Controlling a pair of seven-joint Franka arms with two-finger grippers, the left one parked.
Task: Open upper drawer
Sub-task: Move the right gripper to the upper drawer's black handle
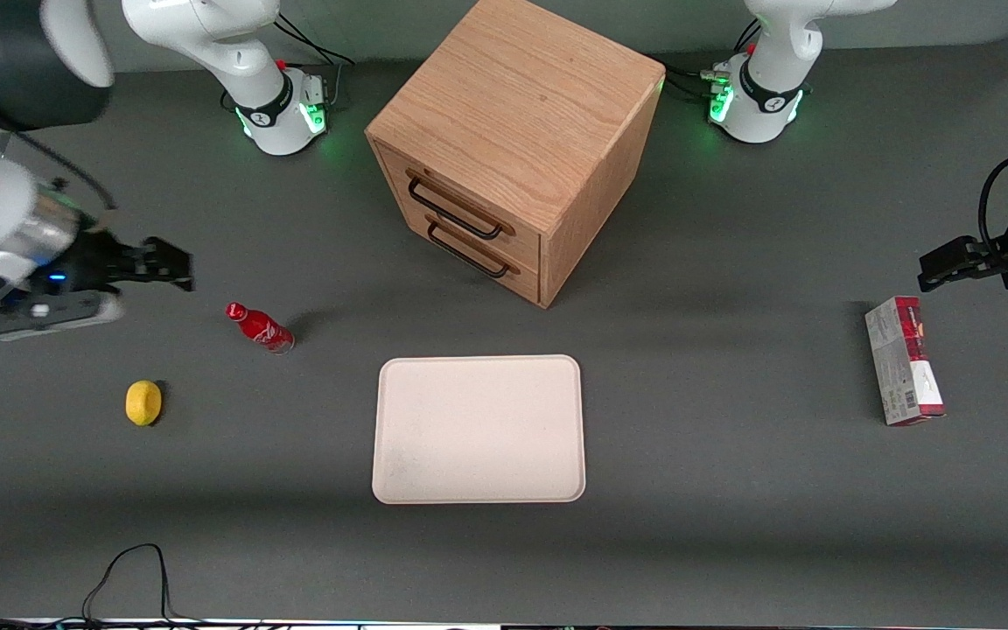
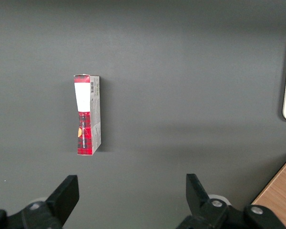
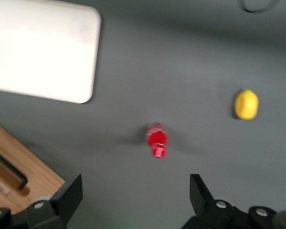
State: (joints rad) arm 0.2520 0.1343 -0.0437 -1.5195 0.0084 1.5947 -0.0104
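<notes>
The light oak cabinet [image 1: 521,131] stands at the middle of the table, farther from the front camera than the tray. Its upper drawer [image 1: 460,206] is the topmost of two and is pushed in, with a long black bar handle [image 1: 454,213]. The lower drawer [image 1: 478,249] sits below it, also pushed in. My right gripper [image 1: 173,265] is open and empty, held above the table toward the working arm's end, well apart from the cabinet. In the right wrist view the gripper [image 3: 136,193] is wide open, with a cabinet corner [image 3: 19,167] and a black handle [image 3: 9,169] in sight.
A red bottle [image 1: 260,327] lies on the table near my gripper and shows in the right wrist view [image 3: 157,139]. A yellow lemon [image 1: 143,402] lies nearer the front camera. A cream tray [image 1: 479,429] lies in front of the cabinet. A red and grey box [image 1: 903,372] lies toward the parked arm's end.
</notes>
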